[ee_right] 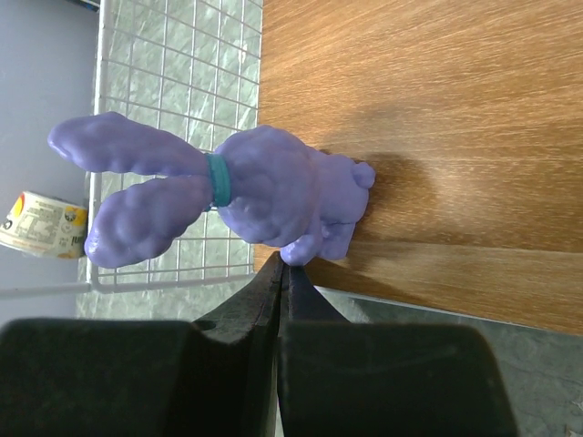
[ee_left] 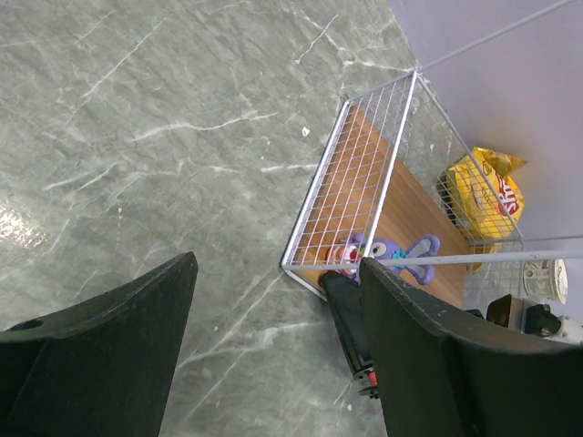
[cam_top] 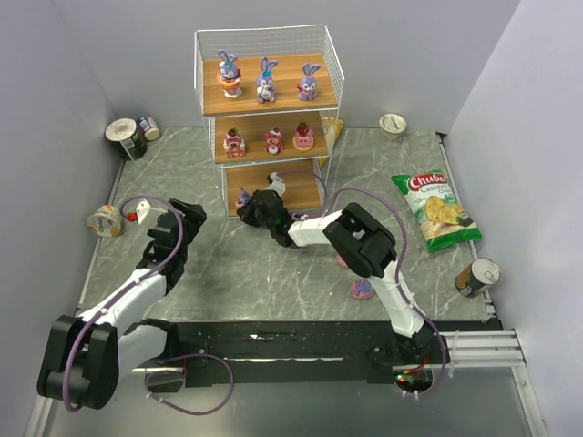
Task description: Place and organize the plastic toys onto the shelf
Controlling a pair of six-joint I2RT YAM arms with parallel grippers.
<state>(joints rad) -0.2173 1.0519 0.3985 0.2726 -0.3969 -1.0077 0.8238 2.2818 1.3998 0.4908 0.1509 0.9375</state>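
purple bunny toy point(ee_right: 273, 187) stands on the bottom board point(ee_right: 437, 109) of the shelf point(cam_top: 271, 33), right at the board's edge on the gripper's side, with wire mesh behind its ears. three bunnies point(cam_top: 266, 80) sit on the top board. right gripper point(ee_right: 282, 273) has its fingers pressed together, tips touching the bunny's base and gripping nothing. left gripper point(ee_left: 276, 264) is spread wide and holds nothing, above open marble table point(ee_left: 137, 109) near the shelf corner.
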